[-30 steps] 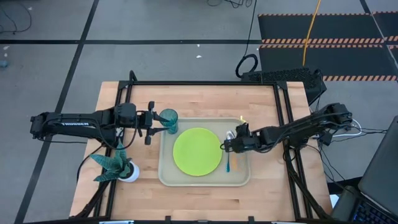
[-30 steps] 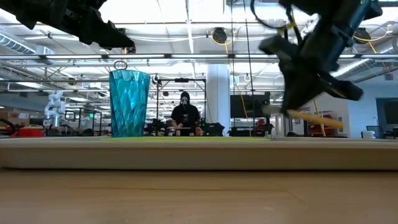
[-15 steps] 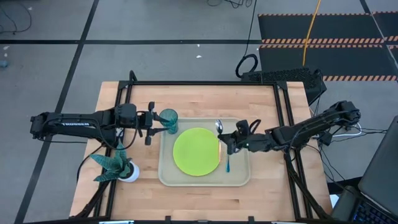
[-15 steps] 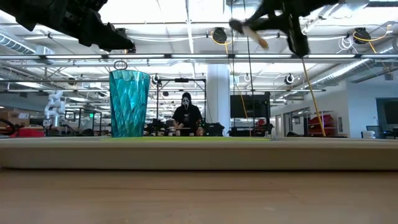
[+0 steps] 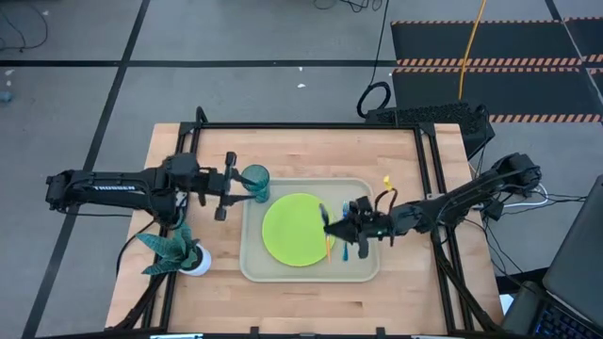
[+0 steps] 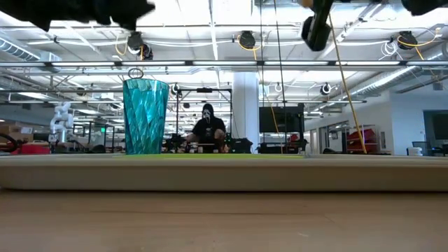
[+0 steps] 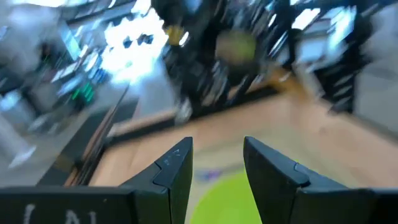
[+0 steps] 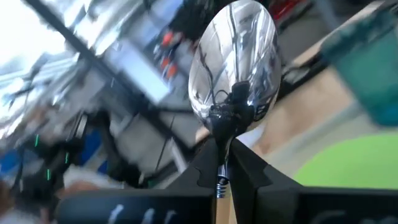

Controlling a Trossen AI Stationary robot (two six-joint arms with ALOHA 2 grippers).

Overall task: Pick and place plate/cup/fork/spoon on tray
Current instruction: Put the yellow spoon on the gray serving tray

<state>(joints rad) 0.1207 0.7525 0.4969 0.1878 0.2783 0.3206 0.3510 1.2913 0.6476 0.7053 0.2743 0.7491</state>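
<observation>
The right claw has swung inward over the last second and now hangs above the right edge of the plate, pressed together on the spoon; the right wrist view shows the shiny bowl standing up past the pinching fingers (its orange handle shows in the high view, just below the claw); the spoon is therefore lifted, not yet laid down. The fork lies on the tray right of the plate; the cup stands at the tray's far-left corner; the left claw, spread and empty, has drawn back a little to the left of the cup; the cup looks already placed; only the spoon's handover to the left claw and its release appear left.
</observation>
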